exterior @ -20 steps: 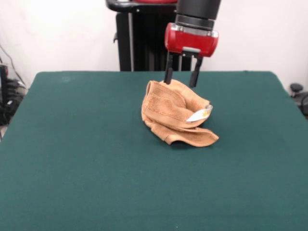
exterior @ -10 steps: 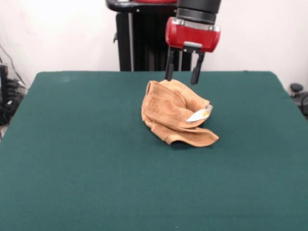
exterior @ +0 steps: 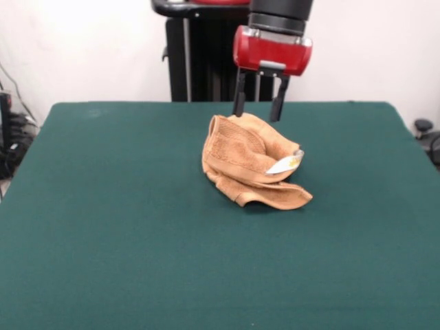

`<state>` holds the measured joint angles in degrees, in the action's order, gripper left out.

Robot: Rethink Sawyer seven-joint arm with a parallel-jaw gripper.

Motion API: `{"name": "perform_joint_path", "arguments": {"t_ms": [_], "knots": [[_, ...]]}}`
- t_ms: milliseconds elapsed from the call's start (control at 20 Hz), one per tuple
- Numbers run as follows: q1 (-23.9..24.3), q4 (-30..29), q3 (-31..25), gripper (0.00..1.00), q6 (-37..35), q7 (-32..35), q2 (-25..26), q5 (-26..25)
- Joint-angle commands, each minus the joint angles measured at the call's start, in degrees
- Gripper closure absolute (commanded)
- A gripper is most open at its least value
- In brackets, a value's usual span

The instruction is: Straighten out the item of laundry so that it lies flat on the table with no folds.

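Observation:
The tan-orange towel lies crumpled in a folded heap on the dark green table, a little right of centre. Its small white tag sticks out on the right side of the heap. My gripper hangs from the red wrist just above the far top edge of the towel. Its two black fingers are spread apart with nothing between them, and the tips are clear of the cloth.
The robot's black pedestal stands behind the table's far edge. Cables and dark equipment sit off the table's left side, and a dark object off its right side.
The gripper has hardly moved. The towel has not moved.

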<state>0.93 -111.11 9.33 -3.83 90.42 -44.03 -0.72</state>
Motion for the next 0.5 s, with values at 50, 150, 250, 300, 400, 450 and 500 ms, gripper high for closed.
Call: {"name": "perform_joint_path", "arguments": {"t_ms": [50,150,250,300,400,450,500], "knots": [[2.19,1.64,-9.41,0.0,1.9,9.02,1.72,-0.24],[3.02,1.5,-11.04,0.0,2.44,8.98,2.17,-0.47],[4.24,1.2,-12.92,0.0,2.81,8.45,2.33,-1.17],[4.84,0.93,-13.85,0.0,3.21,8.4,2.39,-1.46],[6.16,0.33,-15.81,0.0,4.33,8.59,2.7,-1.98],[6.73,0.06,-16.77,0.0,4.96,8.77,2.89,-2.17],[7.05,-0.16,-17.22,0.0,5.69,8.9,2.83,-2.51]]}}
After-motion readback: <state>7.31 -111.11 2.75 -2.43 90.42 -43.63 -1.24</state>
